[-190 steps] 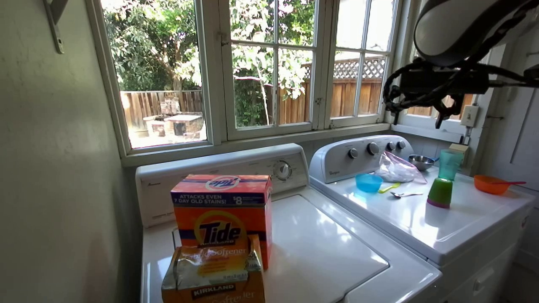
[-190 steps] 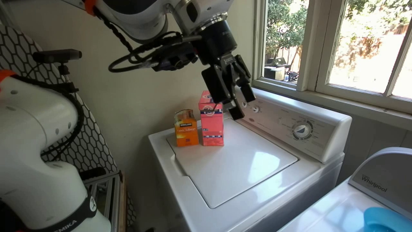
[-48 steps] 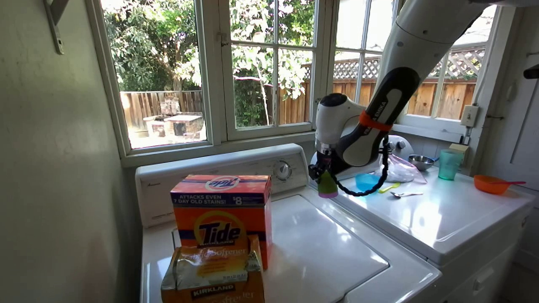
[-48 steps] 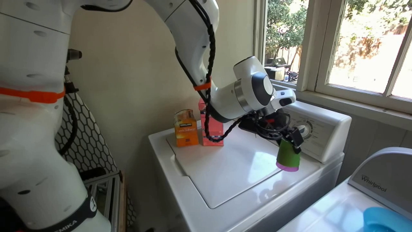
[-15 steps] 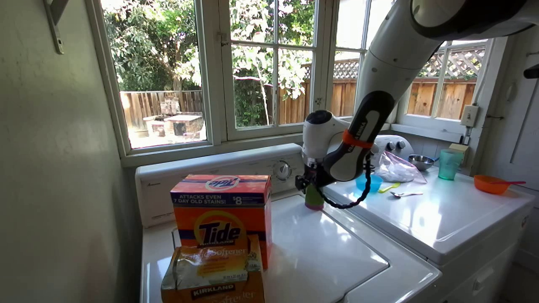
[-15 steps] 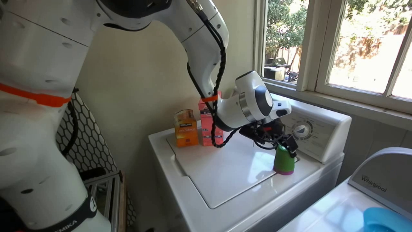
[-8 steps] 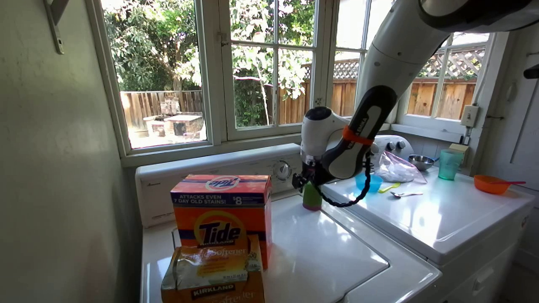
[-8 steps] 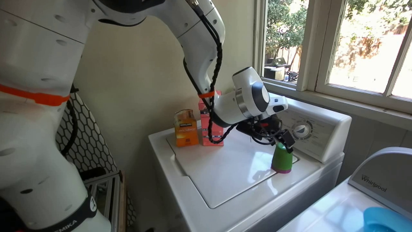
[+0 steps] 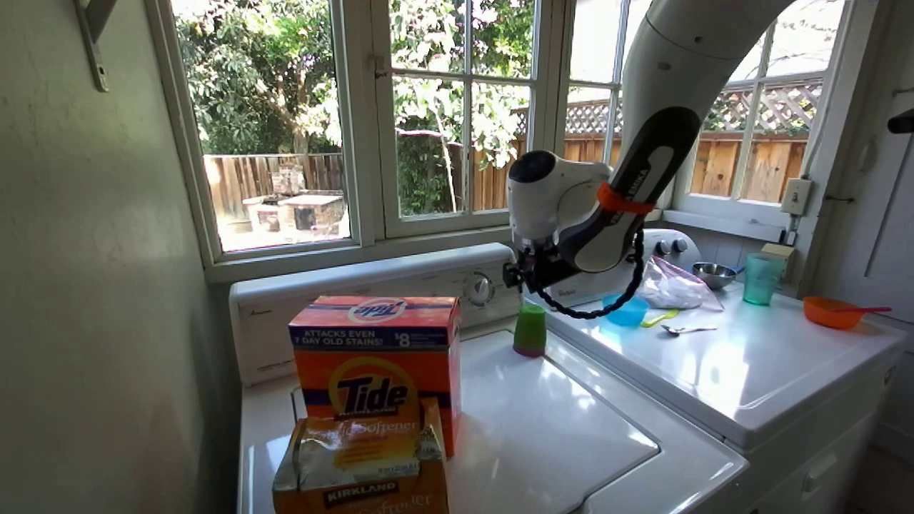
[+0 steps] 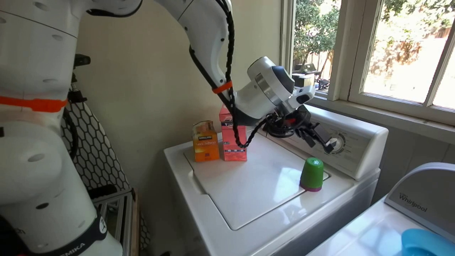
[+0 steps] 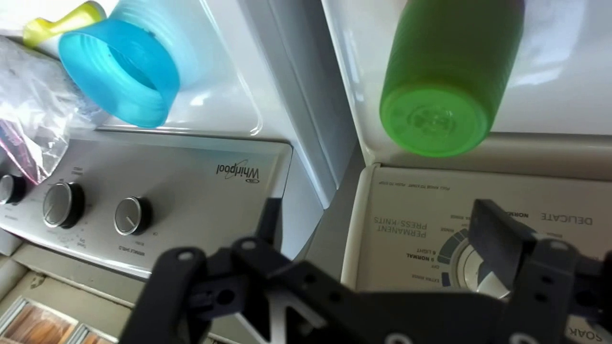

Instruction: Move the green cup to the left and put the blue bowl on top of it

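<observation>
in the wrist view, the empty gripper [image 11: 377, 217] gapes wide; the green cup [image 11: 447, 79] at its one o'clock stands inverted on the washer [image 11: 564, 110], likely to seat the blue bowl [image 11: 158, 91] at ten.

The top-loading washer [image 9: 557, 421] carries a Tide detergent box [image 9: 378, 360], a Kirkland fabric softener box [image 9: 360, 460] and the upturned green cup [image 9: 530, 331]. On the Whirlpool dryer [image 9: 778, 378] sit a blue bowl [image 11: 119, 71], plastic bag [image 9: 668, 288], yellow utensil [image 9: 660, 318], metal spoon [image 9: 689, 330], steel bowl [image 9: 712, 276], teal tumbler [image 9: 762, 280] and orange bowl [image 9: 830, 315].
</observation>
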Action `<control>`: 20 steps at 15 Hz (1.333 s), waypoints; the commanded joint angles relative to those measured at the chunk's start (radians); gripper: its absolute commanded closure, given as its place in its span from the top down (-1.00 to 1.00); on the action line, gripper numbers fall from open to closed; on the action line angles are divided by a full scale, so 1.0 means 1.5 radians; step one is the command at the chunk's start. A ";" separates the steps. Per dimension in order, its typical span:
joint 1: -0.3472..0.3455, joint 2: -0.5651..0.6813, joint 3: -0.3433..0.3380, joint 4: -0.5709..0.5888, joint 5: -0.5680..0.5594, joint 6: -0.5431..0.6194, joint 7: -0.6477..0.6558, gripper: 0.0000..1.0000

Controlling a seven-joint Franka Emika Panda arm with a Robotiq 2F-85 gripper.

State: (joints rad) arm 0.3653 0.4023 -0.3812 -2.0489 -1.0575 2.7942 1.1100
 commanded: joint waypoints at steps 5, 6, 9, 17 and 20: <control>0.018 -0.011 -0.004 -0.016 -0.001 -0.065 0.026 1.00; 0.019 -0.011 -0.004 -0.017 -0.001 -0.067 0.026 1.00; -0.001 -0.002 0.005 -0.011 0.046 -0.071 0.003 1.00; -0.219 -0.021 0.077 -0.019 0.120 -0.075 -0.090 1.00; -0.262 -0.012 0.078 -0.007 0.193 -0.138 -0.151 1.00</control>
State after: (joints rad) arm 0.0350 0.3814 -0.2961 -2.0681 -0.8753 2.6760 0.9690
